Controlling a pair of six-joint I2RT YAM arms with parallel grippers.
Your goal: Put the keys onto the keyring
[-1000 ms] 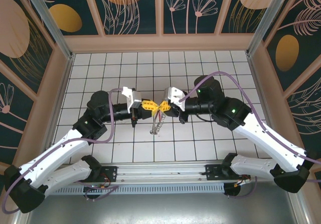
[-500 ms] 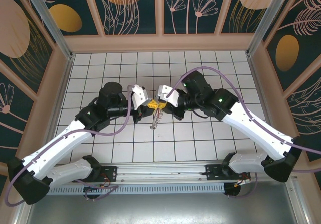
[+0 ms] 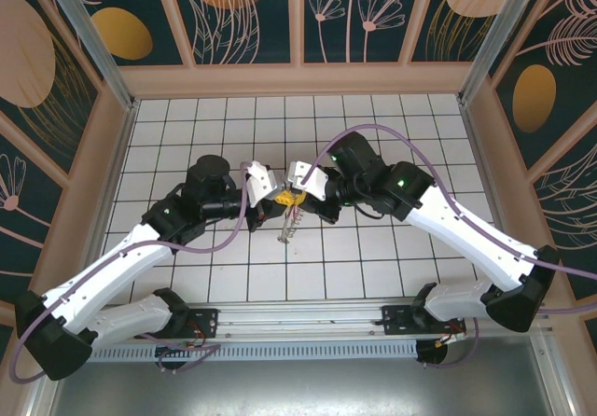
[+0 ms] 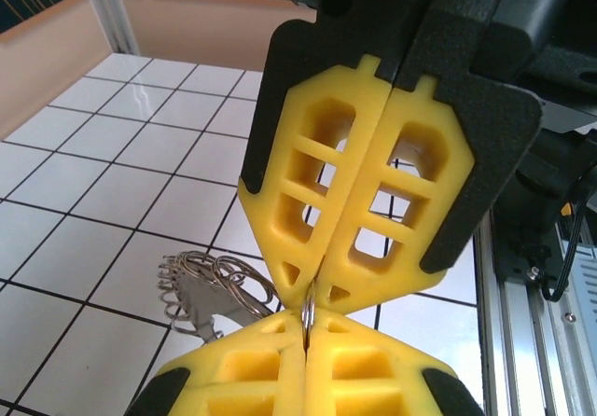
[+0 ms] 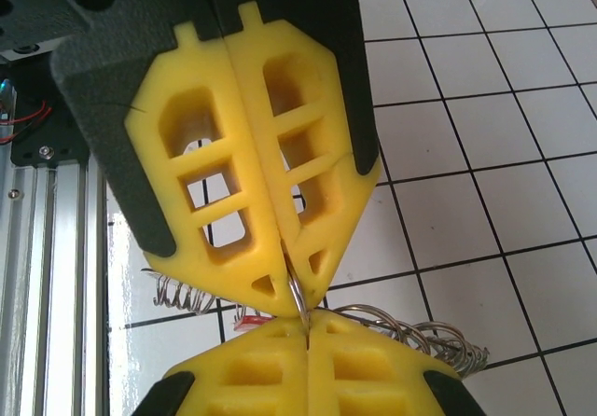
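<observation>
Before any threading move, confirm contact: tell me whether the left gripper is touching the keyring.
Touching. The left wrist view shows a thin wire of the keyring clamped in the seam of the shut left gripper, with no gap.

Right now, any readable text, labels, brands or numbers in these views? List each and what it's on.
None readable in any view.
Yellow pads: plain, no marks.
Wall panels: leaf and flower art only, no lettering.
Keyring: bare metal.
Red tag: mostly hidden, cannot tell if it is printed.
</observation>
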